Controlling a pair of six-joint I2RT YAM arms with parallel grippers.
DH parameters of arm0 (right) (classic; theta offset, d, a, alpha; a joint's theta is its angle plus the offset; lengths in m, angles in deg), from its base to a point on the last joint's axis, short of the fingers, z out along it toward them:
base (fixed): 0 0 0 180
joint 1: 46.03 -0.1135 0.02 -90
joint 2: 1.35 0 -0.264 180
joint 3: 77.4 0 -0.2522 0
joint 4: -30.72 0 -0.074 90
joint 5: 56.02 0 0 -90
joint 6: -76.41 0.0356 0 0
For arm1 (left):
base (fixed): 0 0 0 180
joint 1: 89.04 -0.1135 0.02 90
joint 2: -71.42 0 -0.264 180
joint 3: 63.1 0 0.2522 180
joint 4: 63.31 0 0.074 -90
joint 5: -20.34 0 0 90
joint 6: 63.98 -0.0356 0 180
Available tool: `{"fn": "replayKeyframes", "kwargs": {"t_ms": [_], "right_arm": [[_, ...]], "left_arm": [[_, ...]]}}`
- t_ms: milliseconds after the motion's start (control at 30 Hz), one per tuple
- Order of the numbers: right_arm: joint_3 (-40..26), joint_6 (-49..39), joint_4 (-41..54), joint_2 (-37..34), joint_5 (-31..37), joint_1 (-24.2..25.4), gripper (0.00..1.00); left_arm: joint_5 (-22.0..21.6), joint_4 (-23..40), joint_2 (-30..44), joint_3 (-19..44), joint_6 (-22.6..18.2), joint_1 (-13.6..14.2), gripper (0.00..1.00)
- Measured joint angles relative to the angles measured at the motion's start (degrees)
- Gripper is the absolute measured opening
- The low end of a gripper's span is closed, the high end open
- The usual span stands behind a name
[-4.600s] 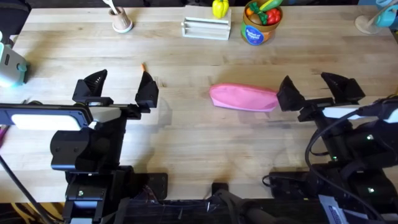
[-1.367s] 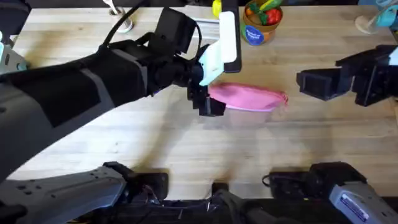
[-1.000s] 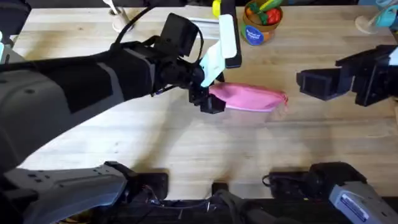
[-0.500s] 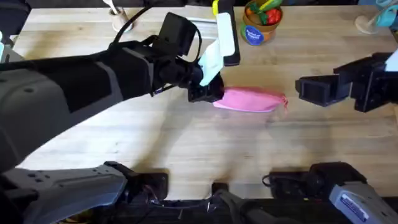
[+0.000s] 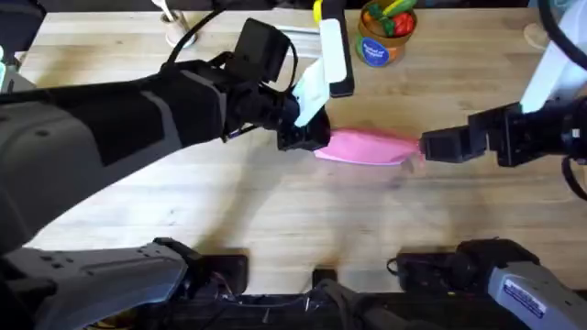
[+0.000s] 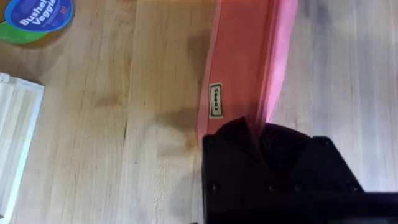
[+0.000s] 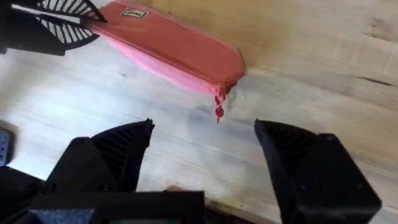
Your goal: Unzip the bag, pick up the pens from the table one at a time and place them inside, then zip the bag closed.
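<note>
Your right pincer, fingers apart, has closed in on the bag's zipper pull since half a second ago. Left pincer stays clamped on the bag's other end, mid-tabletop. Unzipping looks imminent.

Across the frame spreads a wide pale wooden tabletop of light planks, grain lines running left to right. Soft shadows pool on it in the lower middle, and beyond its far edge, along the top, sits a dark strip.
</note>
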Motion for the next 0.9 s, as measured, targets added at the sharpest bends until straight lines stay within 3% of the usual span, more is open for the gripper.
{"fn": "replayKeyframes", "kwargs": {"t_ms": [267,500,900], "right_arm": [[0.0,1.7,1.9,-4.4,-0.6,0.0,0.993],[1.0,2.6,1.7,-13.9,-0.6,-0.1,0.993],[1.2,3.4,-0.3,-25.8,-0.1,-5.1,0.993]], "left_arm": [[0.0,0.0,0.0,0.0,0.0,0.0,0.045],[0.0,0.0,0.0,0.0,0.0,0.0,0.045],[0.0,0.0,0.0,0.0,0.0,0.0,0.046]]}}
